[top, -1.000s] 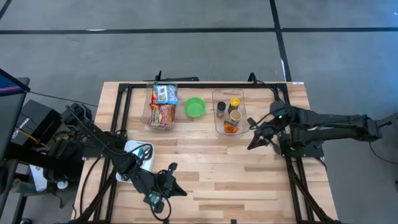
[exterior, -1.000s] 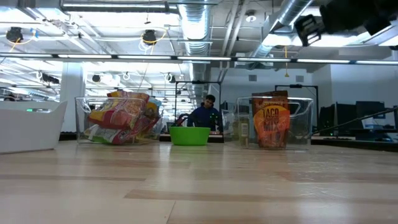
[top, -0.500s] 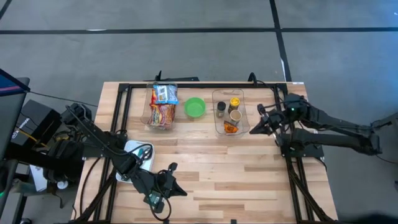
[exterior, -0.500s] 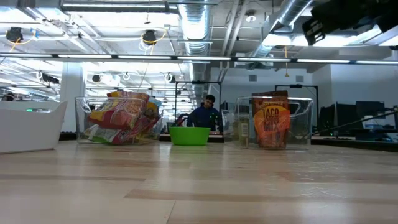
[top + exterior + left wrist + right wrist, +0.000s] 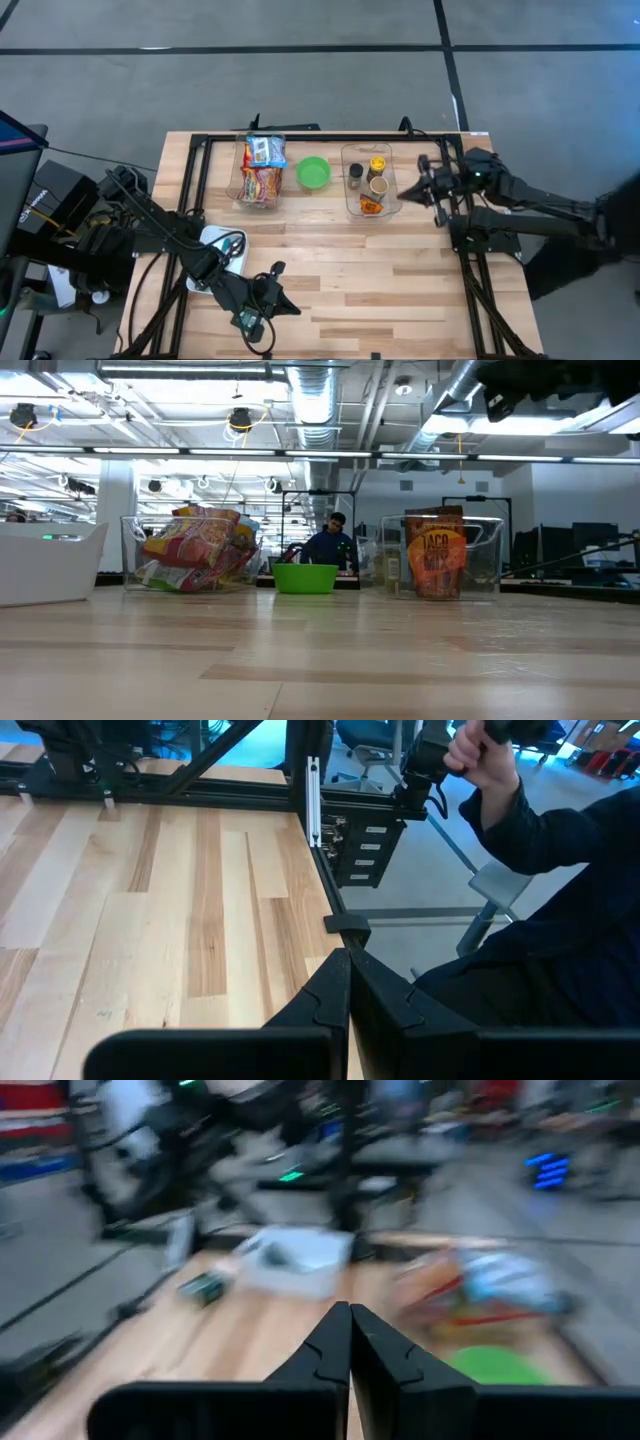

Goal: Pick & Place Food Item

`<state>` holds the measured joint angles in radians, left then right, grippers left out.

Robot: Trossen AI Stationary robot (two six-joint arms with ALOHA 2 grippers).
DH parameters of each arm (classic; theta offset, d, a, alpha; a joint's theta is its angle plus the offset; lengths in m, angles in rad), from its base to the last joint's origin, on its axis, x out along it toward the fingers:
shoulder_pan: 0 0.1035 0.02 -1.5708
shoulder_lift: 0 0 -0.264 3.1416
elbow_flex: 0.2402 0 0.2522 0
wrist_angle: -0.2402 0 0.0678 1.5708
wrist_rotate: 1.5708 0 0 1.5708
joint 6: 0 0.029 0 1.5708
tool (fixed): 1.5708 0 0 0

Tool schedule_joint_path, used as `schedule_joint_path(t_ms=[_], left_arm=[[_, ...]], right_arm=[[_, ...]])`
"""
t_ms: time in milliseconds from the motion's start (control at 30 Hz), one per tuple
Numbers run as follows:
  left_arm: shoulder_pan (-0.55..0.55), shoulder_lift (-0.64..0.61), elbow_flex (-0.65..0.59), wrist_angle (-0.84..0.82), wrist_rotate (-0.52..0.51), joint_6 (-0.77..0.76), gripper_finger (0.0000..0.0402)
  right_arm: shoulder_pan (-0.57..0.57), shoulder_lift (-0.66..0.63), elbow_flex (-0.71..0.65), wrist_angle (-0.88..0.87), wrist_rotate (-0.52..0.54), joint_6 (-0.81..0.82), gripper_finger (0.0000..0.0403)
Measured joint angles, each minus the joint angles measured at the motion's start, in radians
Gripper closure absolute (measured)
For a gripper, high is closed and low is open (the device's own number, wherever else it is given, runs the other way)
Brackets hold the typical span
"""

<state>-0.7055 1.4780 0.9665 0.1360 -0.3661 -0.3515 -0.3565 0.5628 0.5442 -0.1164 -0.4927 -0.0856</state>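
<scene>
Orange taco mix packet (image 5: 436, 565) upright in clear bin (image 5: 367, 180); right gripper (image 5: 422, 189) clenched empty at bin's 3 o'clock; left gripper (image 5: 281, 301) clenched.

The middle and near half of the bench (image 5: 380, 290) lie open, bare wood from the centre to the near right corner. Along the far edge stand three obstacles in a row: a clear bin of snack bags (image 5: 261, 170), a green bowl (image 5: 314, 173) just beside it, and a clear bin of jars and packets (image 5: 368, 180). A white tray (image 5: 215, 258) takes up the near left edge. The right pincer (image 5: 422, 185), fingers pressed together, hangs just beside the jar bin.
</scene>
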Motion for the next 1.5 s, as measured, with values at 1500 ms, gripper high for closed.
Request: schedule_joint_path(t_ms=[1500], left_arm=[[0.000,0.000,0.000,-0.013,0.000,0.030,0.0401]], right_arm=[[0.001,-0.308,-0.083,-0.191,0.206,-0.019,0.0403]])
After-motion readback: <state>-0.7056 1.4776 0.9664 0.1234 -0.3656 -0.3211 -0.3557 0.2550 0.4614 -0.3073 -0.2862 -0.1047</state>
